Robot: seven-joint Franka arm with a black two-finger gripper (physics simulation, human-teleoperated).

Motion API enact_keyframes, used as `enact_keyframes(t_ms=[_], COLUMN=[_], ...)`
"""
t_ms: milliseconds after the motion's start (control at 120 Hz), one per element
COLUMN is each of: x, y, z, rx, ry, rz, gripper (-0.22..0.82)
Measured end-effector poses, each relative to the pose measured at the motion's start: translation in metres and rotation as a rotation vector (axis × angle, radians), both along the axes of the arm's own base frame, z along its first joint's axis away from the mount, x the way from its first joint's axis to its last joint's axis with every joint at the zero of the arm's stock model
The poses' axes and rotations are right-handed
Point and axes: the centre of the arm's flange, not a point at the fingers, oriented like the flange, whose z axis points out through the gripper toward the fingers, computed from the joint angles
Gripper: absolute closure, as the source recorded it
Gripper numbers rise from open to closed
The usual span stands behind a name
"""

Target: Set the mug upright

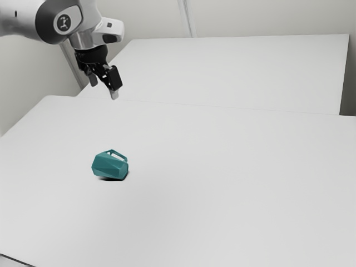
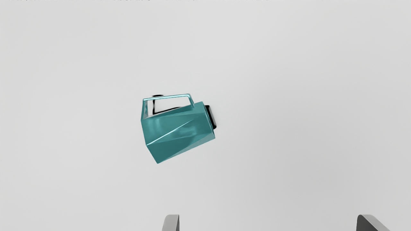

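Tool (image 1: 104, 88) hangs above bench (image 1: 233, 183), fingers spread wide, nothing held between them. Teal mug (image 1: 110, 166) lies on its side on bench, lower than tool and well apart from both fingertips; its handle (image 2: 167, 96) points upward, slantwise.
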Motion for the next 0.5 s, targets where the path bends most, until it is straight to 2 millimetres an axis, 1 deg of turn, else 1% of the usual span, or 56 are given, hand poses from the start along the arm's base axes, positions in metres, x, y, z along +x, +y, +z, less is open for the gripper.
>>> enact_keyframes(t_ms=[167,275,317,408,500], x=[-0.005,-0.021,-0.029,-0.048,-0.063], y=[0.003,0.016,0.031,0.083,0.129], z=[-0.003,-0.014,-0.021,-0.040,-0.063], rx=[-0.005,-0.020,-0.062,-0.200,-0.298], ry=[-0.015,0.004,0.020,0.057,0.092], rz=[-0.001,0.024,0.063,0.208,0.328], gripper=[0.00,0.00,0.00,0.00,0.00])
